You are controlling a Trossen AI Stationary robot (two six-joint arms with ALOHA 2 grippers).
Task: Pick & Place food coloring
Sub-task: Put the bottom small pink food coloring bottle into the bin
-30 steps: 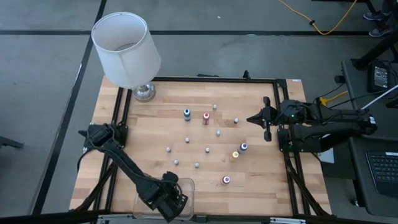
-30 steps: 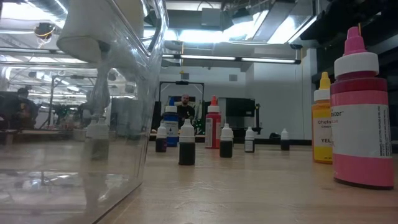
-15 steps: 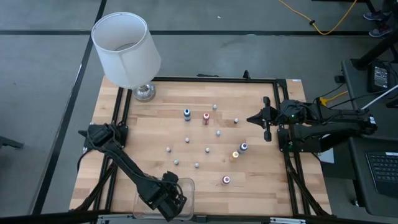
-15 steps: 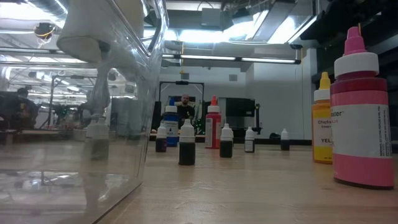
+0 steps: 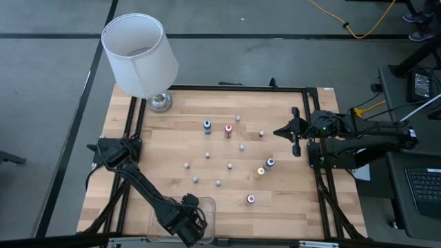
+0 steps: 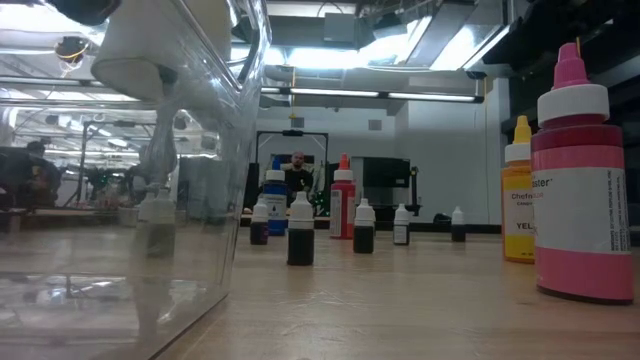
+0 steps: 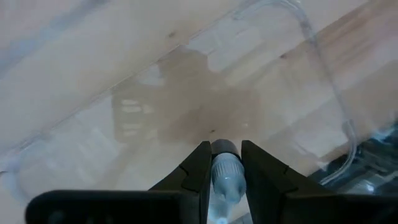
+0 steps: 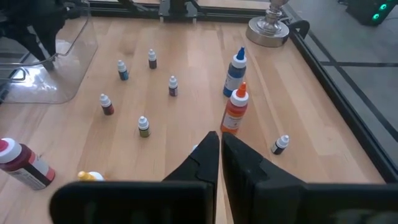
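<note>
Left wrist view: your left gripper (image 7: 222,163) pinches a tiny bottle (image 7: 224,174) over the clear bin (image 7: 323,81) at the bench's near edge; light, rigid, slippery, so hold its body. Right gripper (image 8: 220,144) closed, idle.

The wooden table (image 5: 165,145), with a black frame along its edges, carries a lamp (image 5: 140,56) whose metal base stands at the upper left corner of the board, and a clear plastic container (image 5: 207,210) at the lower edge, a little left of the middle. In the centre stand a blue bottle (image 5: 207,126) and a red bottle (image 5: 228,130) side by side, with many tiny pale-capped bottles (image 5: 207,155) scattered apart below and to the right of them. Lower right of the centre are a yellow bottle (image 5: 260,171) just beside a dark bottle (image 5: 270,163), and a pink bottle (image 5: 250,199) stands alone nearer the lower edge.
</note>
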